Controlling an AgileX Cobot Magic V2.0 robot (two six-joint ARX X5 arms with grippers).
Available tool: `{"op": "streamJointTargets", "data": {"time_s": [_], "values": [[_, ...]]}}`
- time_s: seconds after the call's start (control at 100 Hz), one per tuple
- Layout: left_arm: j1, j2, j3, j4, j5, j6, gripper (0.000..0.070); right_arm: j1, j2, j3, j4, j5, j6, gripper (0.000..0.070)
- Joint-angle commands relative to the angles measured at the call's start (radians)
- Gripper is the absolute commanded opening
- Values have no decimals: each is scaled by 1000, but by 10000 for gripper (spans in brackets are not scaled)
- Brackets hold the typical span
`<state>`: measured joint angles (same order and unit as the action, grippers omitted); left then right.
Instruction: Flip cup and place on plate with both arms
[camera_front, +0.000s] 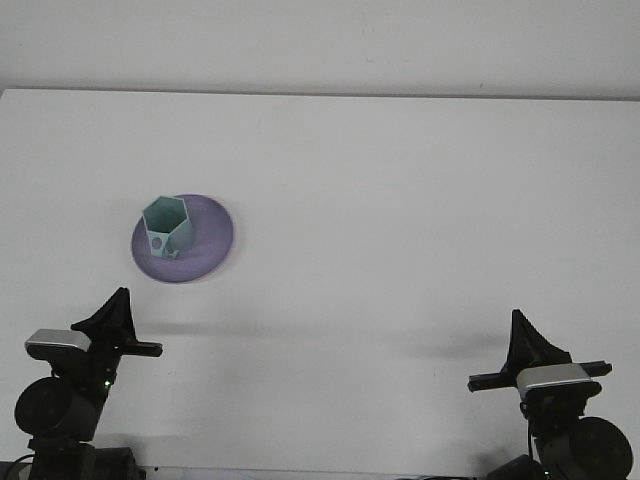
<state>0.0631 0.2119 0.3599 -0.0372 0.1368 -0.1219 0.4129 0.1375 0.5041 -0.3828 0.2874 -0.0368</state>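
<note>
ITEM 1 – pale teal hexagonal plastic cup (166, 226): stands upright, mouth up, on item 2, toward its left-rear part. Small round mark on near wall, low down. Nothing touching it but the plate.

ITEM 2 – round purple plate (205, 250): flat on white tabletop (400, 220), left of centre. Bare rim showing to right and front of cup.

ITEM 3 – left gripper (115, 312): raised over near-left edge, well apart from plate, holding nothing. Seen as one dark pointed shape; whether fingers are spread or closed – cannot tell.

ITEM 4 – right gripper (522, 335): raised over near-right edge, far from cup and plate, holding nothing. Same dark pointed outline; finger state – cannot tell.

STEP (judgement): cup sits mouth-up on plate w/ both arms drawn in near their bases, so flip and placement look done; task appears at or v. near its end.

NEXT (judgement): prob. nothing beyond keeping arms parked. If any correction were wanted, left arm is the nearer one; approach from front w/o nudging plate, as cup sits off-centre and close to rim.
</note>
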Motion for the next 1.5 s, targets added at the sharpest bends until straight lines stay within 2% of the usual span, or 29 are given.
{"op": "streamJointTargets", "data": {"time_s": [0.0,0.13,0.24,0.3,0.56,1.49], "values": [[2,-15,11,10,0,-3,15,5,-1,12,9,1,14,0],[-14,-79,-70,119,-16,8,15,5,-1,12,10,1,14,0],[-64,-161,-196,202,-36,112,15,5,-1,12,12,1,14,0],[-87,-191,-249,208,-36,137,15,5,-1,12,12,1,14,0],[-96,-209,-347,236,-43,152,15,5,-1,12,15,1,14,0],[-96,-209,-346,224,-43,155,16,5,-1,12,15,1,14,0]]}}
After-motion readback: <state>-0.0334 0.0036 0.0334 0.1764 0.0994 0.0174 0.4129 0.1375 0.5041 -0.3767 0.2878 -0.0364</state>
